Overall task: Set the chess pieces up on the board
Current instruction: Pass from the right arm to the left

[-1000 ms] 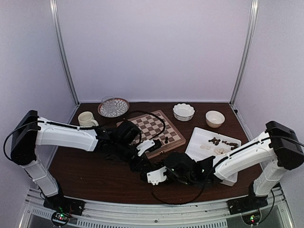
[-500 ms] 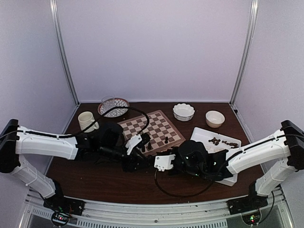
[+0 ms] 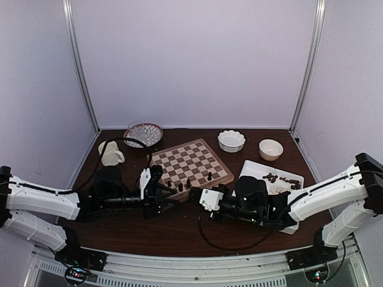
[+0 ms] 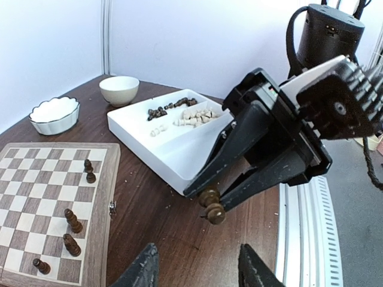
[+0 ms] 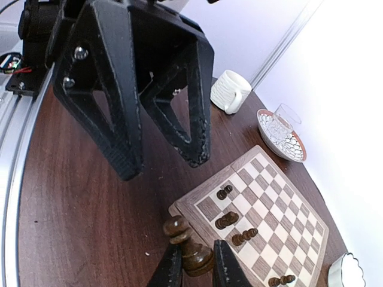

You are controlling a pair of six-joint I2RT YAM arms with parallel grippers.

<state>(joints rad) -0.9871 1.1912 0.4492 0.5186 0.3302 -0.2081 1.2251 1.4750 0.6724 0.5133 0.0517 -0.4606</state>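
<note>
Well, at my far left a mug [image 3: 109, 152] stands near the table [image 3: 137, 233] edge, with a glass [image 3: 136, 129] on a plate [image 3: 157, 134] behind it. My left gripper [image 3: 173, 195] is raised just in front of the board [image 3: 197, 156], its fingers [image 4: 142, 270] wide apart and holding nothing. The board lies mid-table, with a few dark pieces [image 3: 179, 187] upright on squares along its near edge. Facing the left gripper almost tip to tip, my right gripper [image 3: 192, 195] is clamped on a held piece [image 5: 188, 245], dark and tilted, off the board and above bare table. Further right, two bowls [image 3: 231, 140] sit at the back. A white tray [image 3: 251, 173] carries spare dark pieces [image 3: 281, 178] toward its far side and pale pieces [image 3: 276, 190] just in front of them.
</note>
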